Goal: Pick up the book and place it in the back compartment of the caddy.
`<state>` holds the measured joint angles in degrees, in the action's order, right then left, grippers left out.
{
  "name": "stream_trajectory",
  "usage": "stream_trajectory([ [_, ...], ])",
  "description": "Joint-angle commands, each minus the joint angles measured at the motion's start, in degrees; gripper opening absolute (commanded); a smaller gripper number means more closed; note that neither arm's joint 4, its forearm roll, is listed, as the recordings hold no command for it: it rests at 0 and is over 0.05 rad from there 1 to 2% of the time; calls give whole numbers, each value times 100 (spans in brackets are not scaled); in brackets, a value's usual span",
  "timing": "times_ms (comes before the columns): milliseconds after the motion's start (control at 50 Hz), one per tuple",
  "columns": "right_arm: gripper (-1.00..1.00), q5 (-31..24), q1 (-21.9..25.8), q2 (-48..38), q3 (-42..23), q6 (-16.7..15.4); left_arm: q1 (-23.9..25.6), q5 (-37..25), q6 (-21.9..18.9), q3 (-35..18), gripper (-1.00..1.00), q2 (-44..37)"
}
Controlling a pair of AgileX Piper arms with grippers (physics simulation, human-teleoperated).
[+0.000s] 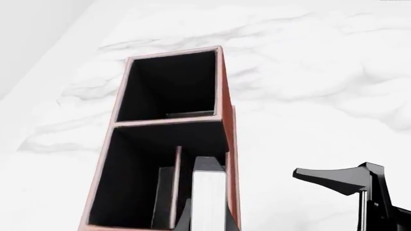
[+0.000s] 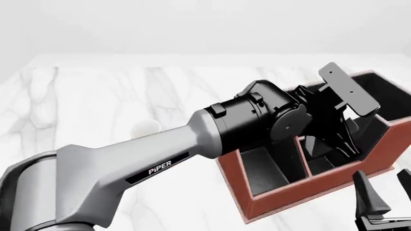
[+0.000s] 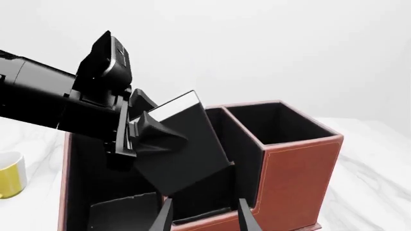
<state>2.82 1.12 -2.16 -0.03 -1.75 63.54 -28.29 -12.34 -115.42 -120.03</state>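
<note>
Right wrist view: left claw (image 3: 138, 132) pinches the book (image 3: 180, 144), black cover and white page edges showing, tilted, its lower corner dipping into a cell of the caddy (image 3: 295, 168). Which cell: cannot tell exactly; it sits next to the square end cell. Caddy stands on the marble desk (image 3: 378, 192). Yellow mug (image 3: 9, 175) beside the caddy. Right claw (image 3: 205, 216) spread, holding nothing, low near the caddy's outer wall.
</note>
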Motion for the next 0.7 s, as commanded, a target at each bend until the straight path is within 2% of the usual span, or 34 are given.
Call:
stream_trajectory([
  [20, 100, 61, 4, -74, -1, 18, 13, 46, -13, -213, -100, -141],
  [400, 100, 118, 8, -138, 0, 33, -28, 40, -25, -442, -100, -496],
  [700, 100, 151, 12, -177, 0, 59, 2, 306, 72, -251, -100, -602],
])
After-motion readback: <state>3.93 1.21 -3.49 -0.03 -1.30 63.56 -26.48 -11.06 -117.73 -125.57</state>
